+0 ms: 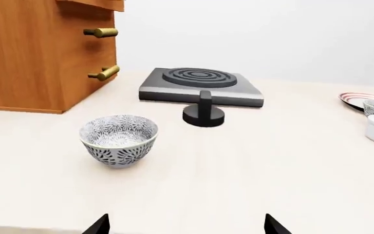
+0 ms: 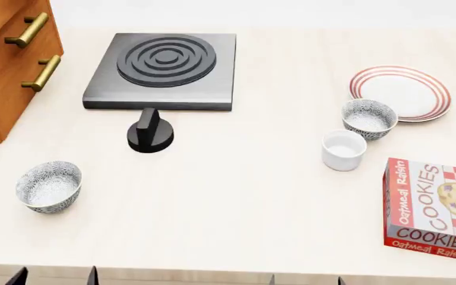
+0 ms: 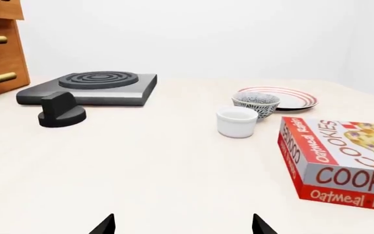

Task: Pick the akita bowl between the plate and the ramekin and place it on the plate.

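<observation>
Beside ramekin [image 2: 344,149] — box [image 2: 434,208] reads "Oatmeal Raisin COOKIES"; both arms' fingers [image 3: 102,225] spread wide, empty.

Only the fingertips of the robot are visible. The left gripper [image 1: 186,225] shows two black, pointed, wedge-shaped fingertips [image 1: 98,225] with flat matte faces. The right gripper [image 3: 181,225] shows an identical pair of black tips [image 3: 103,226]. In the head view, four small dark tips appear in two pairs along the lower edge. No cables, screws or markings are discernible.
</observation>
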Robot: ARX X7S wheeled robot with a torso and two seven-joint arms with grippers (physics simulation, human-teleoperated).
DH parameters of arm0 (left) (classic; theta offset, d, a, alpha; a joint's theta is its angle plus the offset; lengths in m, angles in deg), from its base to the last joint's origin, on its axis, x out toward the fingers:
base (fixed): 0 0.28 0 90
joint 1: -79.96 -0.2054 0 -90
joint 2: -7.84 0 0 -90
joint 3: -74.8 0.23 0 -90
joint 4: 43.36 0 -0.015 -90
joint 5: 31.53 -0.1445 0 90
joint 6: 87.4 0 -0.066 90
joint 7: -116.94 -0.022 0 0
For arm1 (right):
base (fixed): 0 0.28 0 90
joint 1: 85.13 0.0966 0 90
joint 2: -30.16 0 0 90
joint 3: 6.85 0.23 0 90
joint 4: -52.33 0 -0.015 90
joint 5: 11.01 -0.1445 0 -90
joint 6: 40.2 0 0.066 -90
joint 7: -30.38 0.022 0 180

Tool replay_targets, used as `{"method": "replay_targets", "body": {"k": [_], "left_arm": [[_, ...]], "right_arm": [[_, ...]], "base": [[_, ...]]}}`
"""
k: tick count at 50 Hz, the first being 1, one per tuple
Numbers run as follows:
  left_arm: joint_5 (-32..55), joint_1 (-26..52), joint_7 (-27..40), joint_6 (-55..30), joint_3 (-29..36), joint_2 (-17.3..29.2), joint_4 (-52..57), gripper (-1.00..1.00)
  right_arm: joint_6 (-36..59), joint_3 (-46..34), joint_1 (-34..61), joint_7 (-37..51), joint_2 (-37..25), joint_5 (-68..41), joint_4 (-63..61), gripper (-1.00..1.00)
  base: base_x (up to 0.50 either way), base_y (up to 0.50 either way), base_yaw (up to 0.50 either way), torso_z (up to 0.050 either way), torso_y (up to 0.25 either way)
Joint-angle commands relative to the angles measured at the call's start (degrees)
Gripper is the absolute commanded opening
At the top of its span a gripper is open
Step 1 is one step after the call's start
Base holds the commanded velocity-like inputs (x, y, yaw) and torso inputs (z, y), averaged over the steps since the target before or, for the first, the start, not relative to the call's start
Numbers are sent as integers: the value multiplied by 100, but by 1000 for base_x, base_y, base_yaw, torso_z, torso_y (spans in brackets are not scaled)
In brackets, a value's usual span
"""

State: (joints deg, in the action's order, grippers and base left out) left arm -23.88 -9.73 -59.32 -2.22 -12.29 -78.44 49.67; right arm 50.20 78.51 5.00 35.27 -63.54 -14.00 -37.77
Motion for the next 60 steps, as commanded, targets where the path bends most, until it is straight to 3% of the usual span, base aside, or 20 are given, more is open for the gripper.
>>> {"method": "replay_targets", "body": {"k": [1,5,10,36,60], "left_arm": [[630,149,105,-867,-157,110,409,100],[1160,592,314,-1591,-551,144,399,100],[1439,998,504,-1853,-848,183,141,100],[1776,2064,852,-1728,-1645,519,-1548,100],[1580,2124,977,-1200,-1604,593,-2114,100]], "right_arm": [[-12,-99,-6,122,-85,-88,-29,100],[43,-112,-24,117,-110,-185,-94,100],[107,-172,-20,162,-147,-174,-124,100],[287,-360,-65,251,-359,-434,-446,100],[2812,-598,785,493,-844,-439,-2726,100]], "base": [[0,0,0,0,0],[0,0,0,0,0],[0,0,0,0,0],[0,0,0,0,0],[0,0,0,0,0]]}}
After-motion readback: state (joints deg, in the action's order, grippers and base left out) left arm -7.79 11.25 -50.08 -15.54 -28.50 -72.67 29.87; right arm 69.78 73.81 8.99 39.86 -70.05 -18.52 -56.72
